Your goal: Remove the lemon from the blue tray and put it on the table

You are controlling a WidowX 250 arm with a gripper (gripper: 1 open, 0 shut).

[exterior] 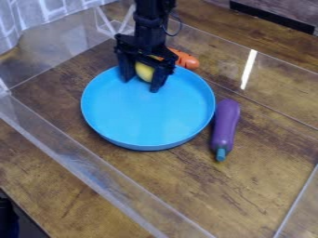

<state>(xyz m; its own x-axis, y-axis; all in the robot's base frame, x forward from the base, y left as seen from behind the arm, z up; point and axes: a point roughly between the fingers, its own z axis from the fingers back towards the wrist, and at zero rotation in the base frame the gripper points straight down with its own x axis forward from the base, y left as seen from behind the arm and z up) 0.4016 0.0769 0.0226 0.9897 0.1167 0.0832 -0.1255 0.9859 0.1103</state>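
The lemon (147, 71) is a small yellow oval at the far inner edge of the blue tray (143, 121). My black gripper (144, 74) reaches down from above with its jaws closed around the lemon, one finger on each side. The fingers partly hide the fruit. The tray rests on the dark wood-plank table (74, 177), which has a glossy clear sheet on it.
An orange carrot (187, 61) lies just behind the tray, right of the gripper. A purple eggplant (225, 128) lies along the tray's right side. Clear plastic walls run along the left and front of the table.
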